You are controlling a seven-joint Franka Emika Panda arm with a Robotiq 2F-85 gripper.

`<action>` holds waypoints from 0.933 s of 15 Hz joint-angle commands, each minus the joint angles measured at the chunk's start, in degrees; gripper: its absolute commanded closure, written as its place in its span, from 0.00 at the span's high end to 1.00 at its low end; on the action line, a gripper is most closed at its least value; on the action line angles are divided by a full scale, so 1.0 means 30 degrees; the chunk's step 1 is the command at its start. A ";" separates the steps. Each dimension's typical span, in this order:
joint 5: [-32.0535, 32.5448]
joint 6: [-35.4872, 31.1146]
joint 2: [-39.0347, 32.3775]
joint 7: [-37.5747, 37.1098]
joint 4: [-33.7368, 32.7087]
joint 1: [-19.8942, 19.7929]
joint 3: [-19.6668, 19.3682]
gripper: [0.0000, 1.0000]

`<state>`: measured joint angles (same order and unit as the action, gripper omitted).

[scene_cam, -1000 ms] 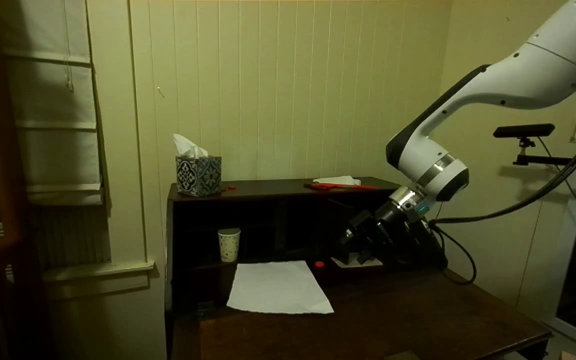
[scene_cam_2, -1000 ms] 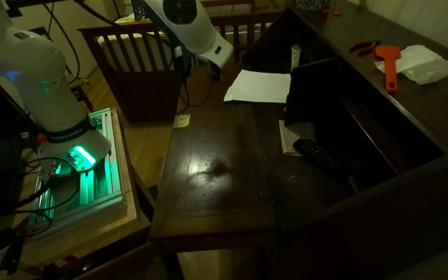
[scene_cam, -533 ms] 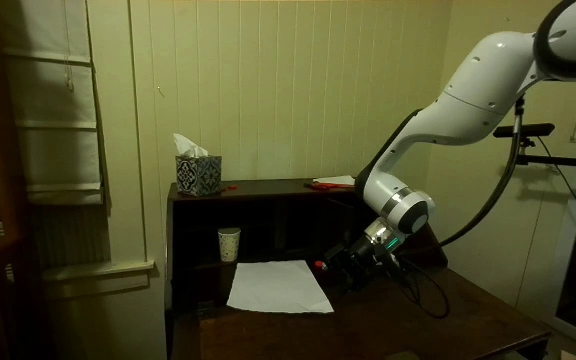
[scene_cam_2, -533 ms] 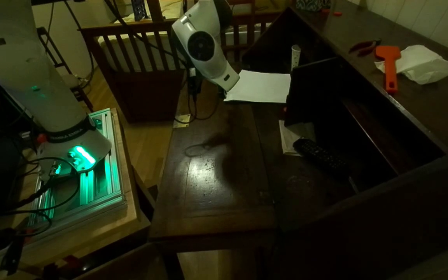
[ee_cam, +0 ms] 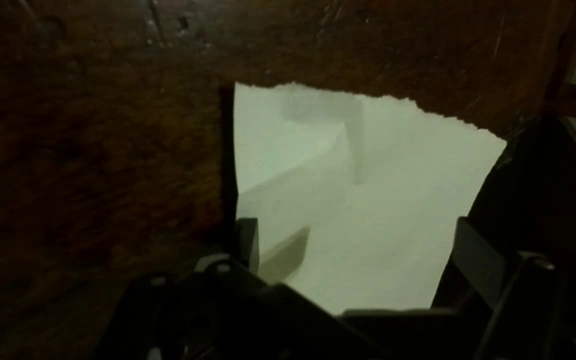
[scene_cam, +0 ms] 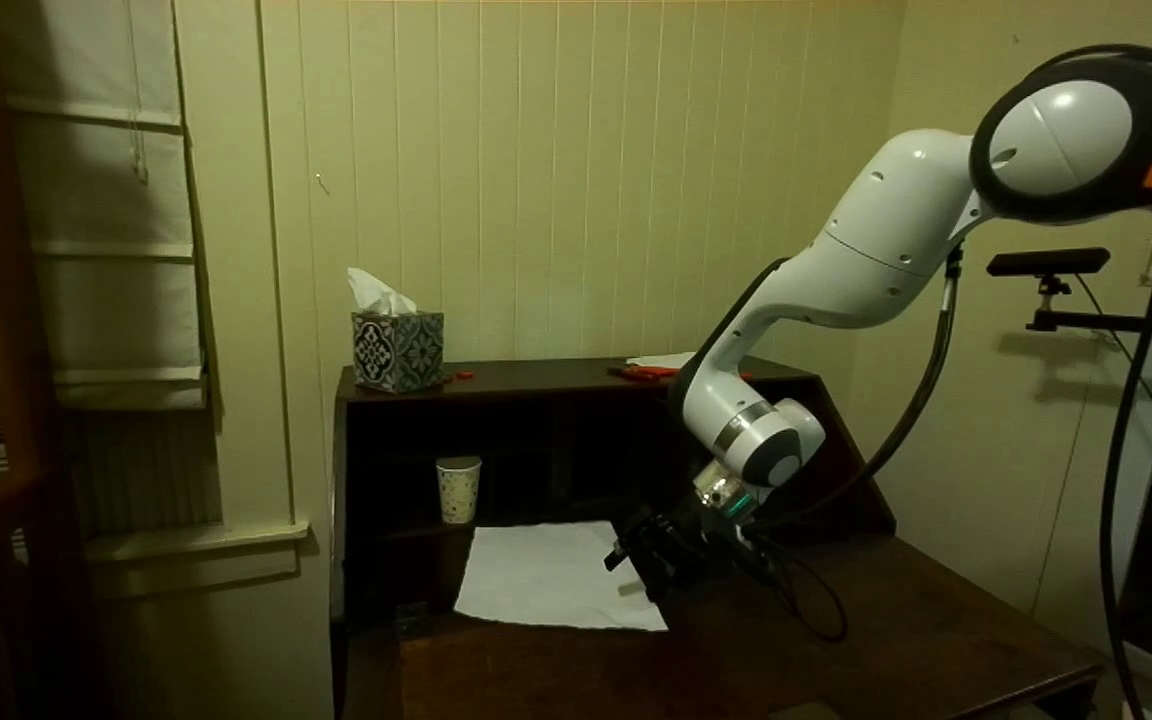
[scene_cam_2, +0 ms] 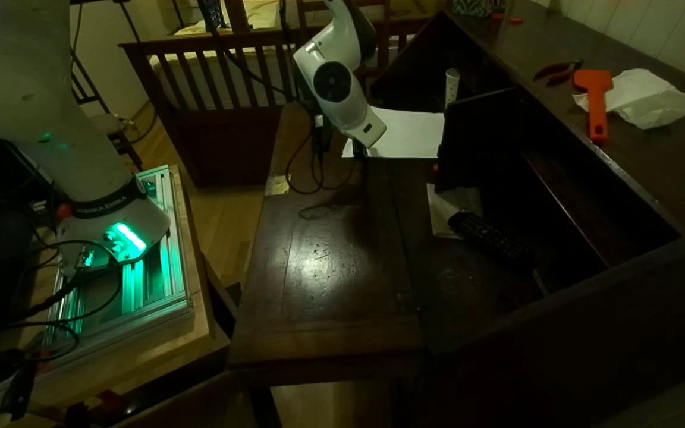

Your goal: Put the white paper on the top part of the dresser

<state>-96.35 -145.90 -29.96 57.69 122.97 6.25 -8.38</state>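
Note:
The white paper (scene_cam: 546, 575) lies flat on the lower surface of the dark brown dresser (scene_cam: 526, 375), near its cubbies. It also shows in an exterior view (scene_cam_2: 414, 134), partly behind the arm, and fills the middle of the wrist view (ee_cam: 378, 190). My gripper (scene_cam: 633, 574) is tilted down at the paper's right edge. In the wrist view my gripper (ee_cam: 360, 242) is open, its fingers wide apart with the paper spread beyond and between them. A finger's shadow falls on the paper. I cannot tell whether the fingertips touch it.
A patterned tissue box (scene_cam: 398, 350) stands on the top shelf, with an orange scraper (scene_cam_2: 597, 110), pliers (scene_cam_2: 556, 72) and crumpled white tissue (scene_cam_2: 654, 98). A cup (scene_cam: 458, 492) stands in a cubby behind the paper. A remote (scene_cam_2: 488, 238) and a folded sheet (scene_cam_2: 445, 208) lie by the cubbies.
My arm has swung across from the dresser's right side, and the gripper has come over the paper's right edge. The paper's near edge lies slightly lower; otherwise it has not moved.

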 commanded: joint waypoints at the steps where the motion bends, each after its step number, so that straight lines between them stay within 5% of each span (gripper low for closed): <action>1: -0.0096 -0.1060 -0.0303 0.0091 -0.0568 -0.0431 0.0594 1.00; 12: -0.0127 -0.1566 -0.0695 -0.0413 -0.0602 -0.0054 0.0422 1.00; 14: -0.0193 -0.1192 -0.0717 -0.0501 -0.0676 -0.0140 0.0509 0.93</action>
<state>-96.30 -150.91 -30.84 57.28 122.11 6.05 -7.54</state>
